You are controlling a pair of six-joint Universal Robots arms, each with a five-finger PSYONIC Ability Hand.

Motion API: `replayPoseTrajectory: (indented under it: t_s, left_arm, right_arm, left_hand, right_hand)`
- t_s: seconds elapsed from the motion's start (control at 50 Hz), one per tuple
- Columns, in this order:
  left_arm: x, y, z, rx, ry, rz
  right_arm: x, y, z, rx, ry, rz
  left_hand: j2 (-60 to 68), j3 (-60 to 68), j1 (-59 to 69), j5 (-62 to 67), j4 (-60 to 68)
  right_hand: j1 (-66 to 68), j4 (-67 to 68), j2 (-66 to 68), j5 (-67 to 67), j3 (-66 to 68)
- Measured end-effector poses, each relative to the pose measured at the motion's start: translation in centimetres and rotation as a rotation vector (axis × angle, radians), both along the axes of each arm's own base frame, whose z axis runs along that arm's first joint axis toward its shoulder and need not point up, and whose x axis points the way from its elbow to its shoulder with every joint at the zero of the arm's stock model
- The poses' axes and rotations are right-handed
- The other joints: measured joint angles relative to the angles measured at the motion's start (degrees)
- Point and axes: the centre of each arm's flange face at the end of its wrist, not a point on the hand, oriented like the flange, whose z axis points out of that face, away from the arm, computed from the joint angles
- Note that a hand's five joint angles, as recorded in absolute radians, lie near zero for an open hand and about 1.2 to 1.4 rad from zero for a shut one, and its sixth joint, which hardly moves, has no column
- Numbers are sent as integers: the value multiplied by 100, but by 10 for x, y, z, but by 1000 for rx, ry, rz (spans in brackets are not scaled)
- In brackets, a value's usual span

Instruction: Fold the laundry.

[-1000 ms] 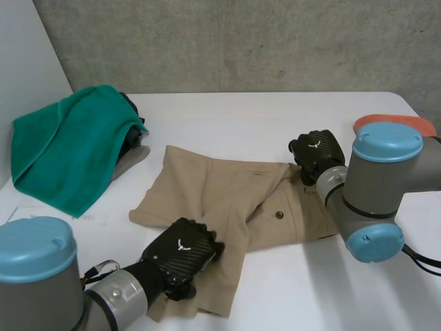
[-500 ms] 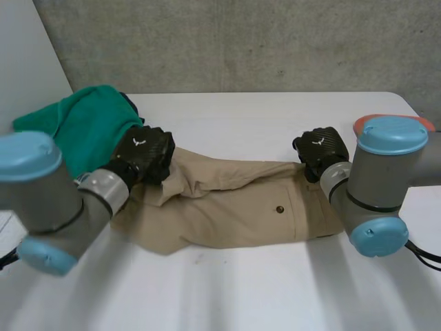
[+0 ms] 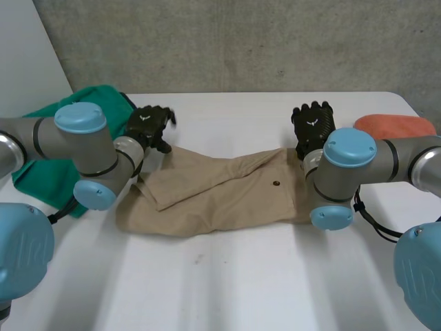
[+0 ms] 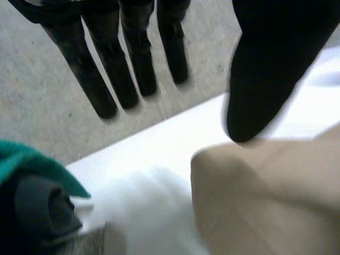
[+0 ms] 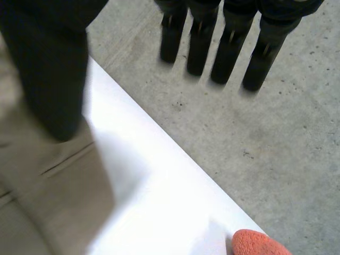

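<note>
- Left hand (image 3: pixel 148 124) has let go of the khaki shorts (image 3: pixel 220 196) since 0.5 s ago; fingers (image 4: pixel 101 79) straight, wide, holding nothing.
- Right hand (image 3: pixel 313 124): fingers straight, wide, empty.
- Shorts: one pair, folded, mid-bench (image 3: pixel 227 283).
- One green towel (image 3: pixel 103 98) at 9 o'clock of them; one orange cloth (image 3: pixel 396 126) at 2 o'clock.

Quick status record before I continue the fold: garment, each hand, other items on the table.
garment: tan shorts, folded over lengthwise, button showing
left hand: open, at the shorts' far left corner
right hand: open, at the shorts' far right corner
other cloth: green towel at left, orange cloth at right
surface: white table
</note>
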Motion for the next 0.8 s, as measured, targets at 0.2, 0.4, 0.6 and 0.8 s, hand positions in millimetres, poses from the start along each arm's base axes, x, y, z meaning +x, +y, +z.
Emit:
replayPoseTrajectory:
  t_s: [0.2,0.4,0.6,0.8]
  left_arm:
    - [8,43,57,-20,26,-59]
    - [20,125,44,93,-158,-191]
    - [18,114,1,121,-276,-160]
    - [17,76,-1,65,-289,-54]
  right_arm:
    - [-10,22,43,20,-4,32]
    - [-29,75,57,182,46,167]
    - [-47,91,38,299,82,147]
    - [-60,85,36,283,77,112]
  left_hand:
    - [-3095,-3068,-2785,-2928,-3131]
    - [-1635,-1634,-1175,-1543,-1634]
    - [-1046,-1045,-571,-944,-1021]
    - [2521,2312,2613,2400,2576]
  right_hand:
    - [-841,-1187,-1028,-1060,-1208]
    - [-841,-1187,-1028,-1060,-1208]
    - [-841,-1187,-1028,-1060,-1208]
    - [-841,-1187,-1028,-1060,-1208]
